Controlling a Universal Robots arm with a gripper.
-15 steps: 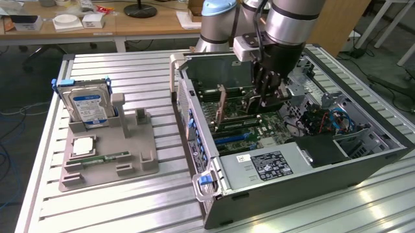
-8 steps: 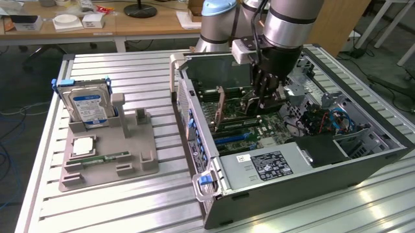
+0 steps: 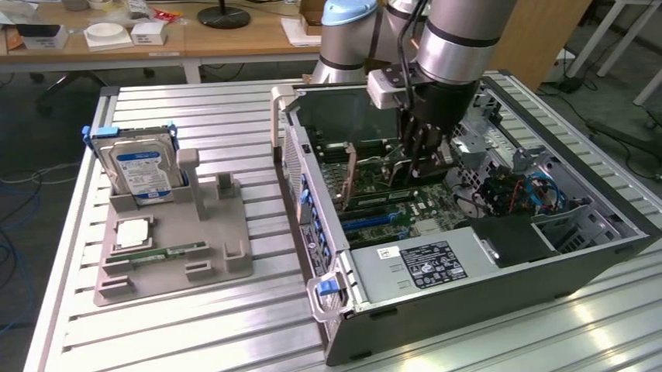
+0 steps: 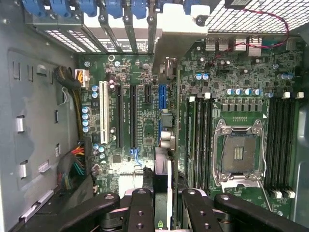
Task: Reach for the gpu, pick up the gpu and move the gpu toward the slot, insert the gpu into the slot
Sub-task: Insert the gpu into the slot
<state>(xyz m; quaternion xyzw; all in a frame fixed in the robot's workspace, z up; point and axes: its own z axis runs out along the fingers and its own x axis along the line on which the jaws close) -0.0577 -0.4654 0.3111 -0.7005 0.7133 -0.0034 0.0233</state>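
Clamped narrow on both faces of the gpu [image 4: 162, 174], the two black fingers [image 4: 140, 210] leaving no gap to be made out against the card, so gripped rather than merely flanked. Seen edge-on from the wrist as a thin pale strip running from the gripper [image 4: 166, 194] toward the rear of the machine. Lined up, as far as can be judged, with the short blue slot [image 4: 161, 96] on the green motherboard [image 4: 145, 128], just beside the two long black connectors [image 4: 125, 116] and the white connector [image 4: 103, 116], and well apart from the open CPU socket [image 4: 239, 154]. Impossible to tell whether the card's lower edge touches the slot or hangs just above it. Farther out, in the exterior view, the robot arm [image 3: 455, 46] reaching straight down into the open computer case [image 3: 486, 294]. Outside the case, on the exterior view's left, a blue-labelled hard drive [image 3: 143, 167] upright in a grey holder [image 3: 197, 248] on the slatted table [image 3: 238, 325]. Judged to be at the carry-to-slot or early insertion step, with the pick-up done. Calls for holding the card upright and parallel to the slot, with its bracket end clear of the rear bays [image 4: 116, 9], and for a straight, even press. Any tilt is likely to catch an edge on the connector's lip.
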